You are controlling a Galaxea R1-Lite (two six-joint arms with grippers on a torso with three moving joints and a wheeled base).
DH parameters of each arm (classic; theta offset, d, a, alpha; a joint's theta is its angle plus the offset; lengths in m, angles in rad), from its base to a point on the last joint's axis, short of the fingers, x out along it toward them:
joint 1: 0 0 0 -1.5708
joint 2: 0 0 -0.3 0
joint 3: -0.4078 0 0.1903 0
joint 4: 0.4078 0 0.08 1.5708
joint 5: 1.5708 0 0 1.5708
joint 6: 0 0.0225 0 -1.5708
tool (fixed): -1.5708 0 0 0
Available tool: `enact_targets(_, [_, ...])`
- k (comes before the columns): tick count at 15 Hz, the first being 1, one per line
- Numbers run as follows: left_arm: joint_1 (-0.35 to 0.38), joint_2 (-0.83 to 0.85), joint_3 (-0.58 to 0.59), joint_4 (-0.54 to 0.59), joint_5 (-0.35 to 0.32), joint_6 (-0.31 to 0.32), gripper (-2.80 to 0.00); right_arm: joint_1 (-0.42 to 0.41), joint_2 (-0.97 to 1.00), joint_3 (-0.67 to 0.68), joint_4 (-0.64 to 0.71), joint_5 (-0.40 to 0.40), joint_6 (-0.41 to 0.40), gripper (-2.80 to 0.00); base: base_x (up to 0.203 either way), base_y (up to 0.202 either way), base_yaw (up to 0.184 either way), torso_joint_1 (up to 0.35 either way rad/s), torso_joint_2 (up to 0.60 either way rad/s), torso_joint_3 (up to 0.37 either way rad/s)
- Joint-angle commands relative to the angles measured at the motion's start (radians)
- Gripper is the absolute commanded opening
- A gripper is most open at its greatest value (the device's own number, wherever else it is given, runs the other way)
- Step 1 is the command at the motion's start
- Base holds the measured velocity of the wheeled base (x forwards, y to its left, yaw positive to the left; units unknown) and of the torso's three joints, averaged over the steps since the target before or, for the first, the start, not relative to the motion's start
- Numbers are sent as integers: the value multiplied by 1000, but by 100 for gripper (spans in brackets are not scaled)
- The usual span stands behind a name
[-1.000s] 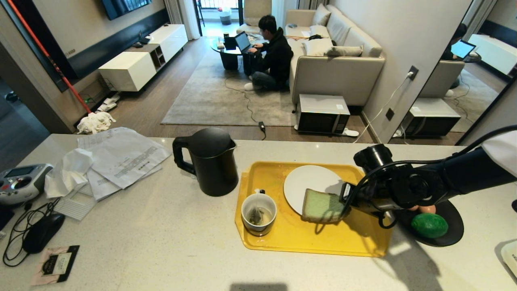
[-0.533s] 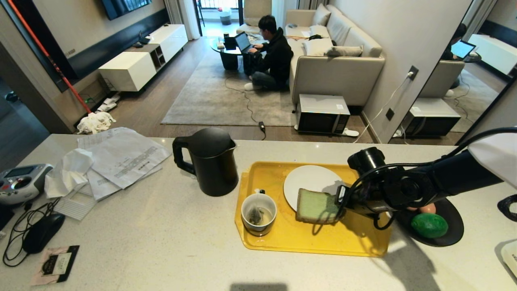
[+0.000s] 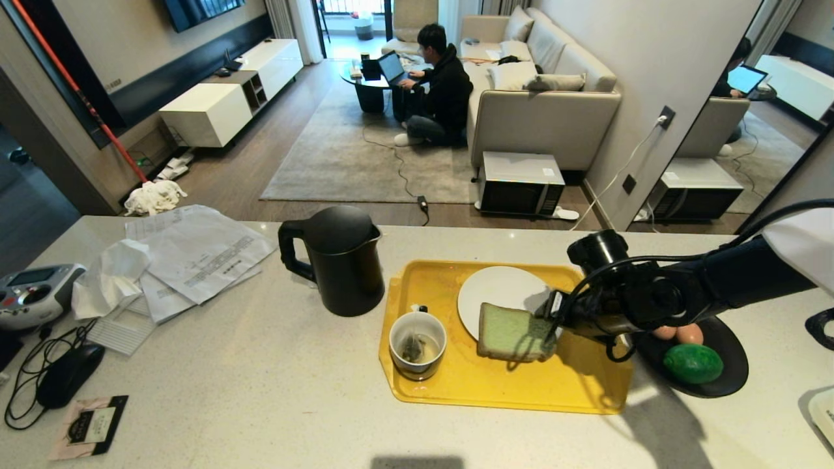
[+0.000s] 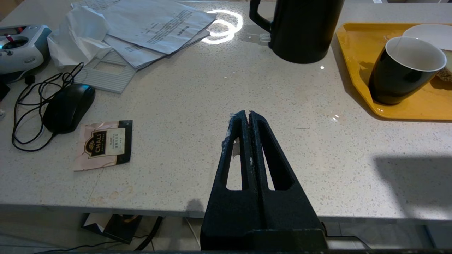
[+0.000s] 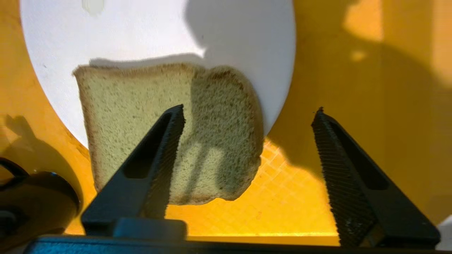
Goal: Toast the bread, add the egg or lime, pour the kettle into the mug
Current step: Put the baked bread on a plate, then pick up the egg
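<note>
Speckled pale surface (image 3: 260,378) carries a yellow tray (image 3: 456,384), and on it the bread (image 3: 515,332) lies flat, half on the white plate (image 3: 495,293), half on the tray floor. My right hand (image 5: 247,116) hovers spread just right of it, one finger over the slice, pinching nothing. The lime (image 3: 692,363) sits further right, behind my wrist. My left hand (image 4: 249,118) is pressed together, parked at the near edge.

Only legible text: "CHALI" on the pink-and-black tea sachet (image 4: 103,144) lying on the bench (image 4: 197,106) near the black mouse (image 4: 69,107). Smaller print below it too small to read. Printed lines on the papers (image 4: 155,24) also unreadable.
</note>
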Motion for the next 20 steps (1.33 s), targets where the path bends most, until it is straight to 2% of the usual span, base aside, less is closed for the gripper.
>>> enact_targets(1, [0, 1, 0, 0, 0, 0, -280, -19, -69, 4, 1, 0, -1, 0, 0, 0, 0, 0, 0, 0])
enact_targets(4, [0, 0, 0, 0, 0, 0, -280, -46, -206, 19, 8, 0, -43, 0, 0, 0, 0, 0, 0, 0])
enact_targets(5, [0, -1, 0, 0, 1, 0, -280, -54, -258, 26, 10, -1, -63, -119, 0, 0, 0, 0, 0, 0])
enact_targets(6, [0, 0, 0, 0, 1, 0, -280, -60, -316, 33, 20, -2, -81, -280, 0, 0, 0, 0, 0, 0])
enact_targets(11, [0, -1, 0, 0, 0, 0, -280, -82, -621, 74, 93, -5, -189, -280, 0, 0, 0, 0, 0, 0])
enact_targets(14, [0, -1, 0, 0, 1, 0, -280, -95, -821, 145, 113, -6, -307, -280, 0, 0, 0, 0, 0, 0])
enact_targets(18, [0, -1, 0, 0, 0, 0, -280, -213, -1021, 237, 119, -4, -425, -280, 0, 0, 0, 0, 0, 0])
enact_targets(20, [0, -1, 0, 0, 0, 0, -280, -237, -1140, 317, 117, 3, -484, -280, 0, 0, 0, 0, 0, 0])
